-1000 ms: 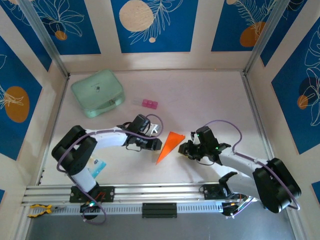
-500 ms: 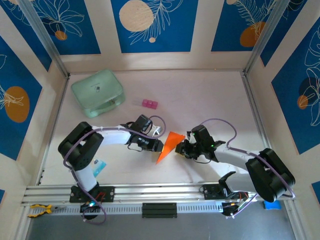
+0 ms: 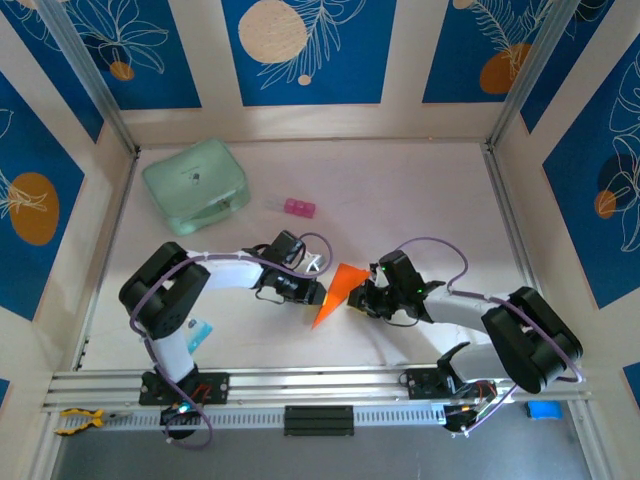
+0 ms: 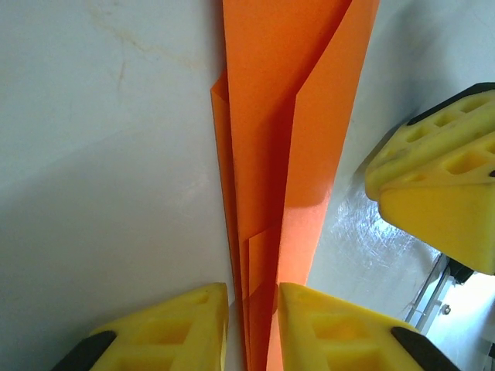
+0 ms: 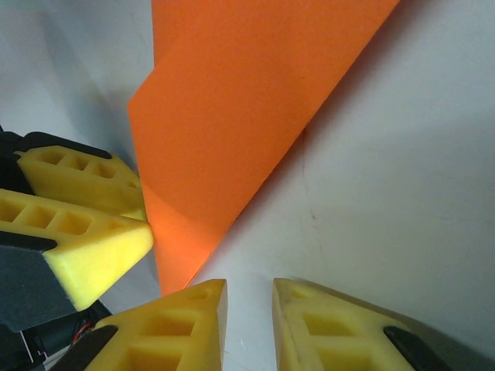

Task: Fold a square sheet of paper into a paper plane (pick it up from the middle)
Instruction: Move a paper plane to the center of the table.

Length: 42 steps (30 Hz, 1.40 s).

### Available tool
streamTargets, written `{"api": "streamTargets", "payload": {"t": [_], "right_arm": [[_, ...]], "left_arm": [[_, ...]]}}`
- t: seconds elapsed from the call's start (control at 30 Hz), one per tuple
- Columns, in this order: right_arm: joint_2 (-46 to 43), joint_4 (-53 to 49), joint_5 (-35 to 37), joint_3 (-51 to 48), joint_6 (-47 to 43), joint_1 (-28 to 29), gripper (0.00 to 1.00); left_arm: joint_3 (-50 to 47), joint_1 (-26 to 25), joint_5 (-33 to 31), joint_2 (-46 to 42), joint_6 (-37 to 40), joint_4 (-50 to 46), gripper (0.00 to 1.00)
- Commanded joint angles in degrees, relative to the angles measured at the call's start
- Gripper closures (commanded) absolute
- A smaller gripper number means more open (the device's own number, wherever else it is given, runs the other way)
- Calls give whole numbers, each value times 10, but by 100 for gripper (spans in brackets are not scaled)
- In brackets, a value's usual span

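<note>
Paper plane (image 4: 267, 154), both ends off-frame

Table (image 3: 420, 200): pale top, a few scuffs. Orange paper plane (image 3: 340, 285) lies on it between left gripper (image 3: 320, 292) and right gripper (image 3: 356, 298), tip toward the near edge. Pink block (image 3: 298, 208) is near, beyond left gripper. Mint-green case (image 3: 195, 186) is well beyond it, far-left. Small light-blue item (image 3: 197, 333) is in front of it.
</note>
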Motion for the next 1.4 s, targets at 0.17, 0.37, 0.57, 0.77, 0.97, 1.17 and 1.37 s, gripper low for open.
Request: {"api": "streamTargets", "payload": {"t": [0.17, 0.37, 0.57, 0.77, 0.97, 1.17, 1.37], "right_arm": [[4, 3, -3, 15, 3, 4, 77], [7, 6, -2, 19, 3, 6, 77], [11, 5, -1, 21, 3, 7, 77], [21, 15, -3, 22, 5, 6, 77], [35, 25, -8, 22, 6, 9, 77], [46, 33, -11, 23, 7, 10, 79], [51, 35, -14, 23, 6, 11, 80]], "left_arm": [[-5, 3, -55, -59, 22, -27, 74], [4, 3, -8, -22, 16, -12, 73], [9, 3, 8, -2, 15, -7, 73], [15, 2, 21, 14, 14, -9, 73], [13, -1, 45, 15, 9, 9, 72], [12, -3, 69, 21, 5, 24, 71], [14, -6, 87, 31, 5, 28, 70]]}}
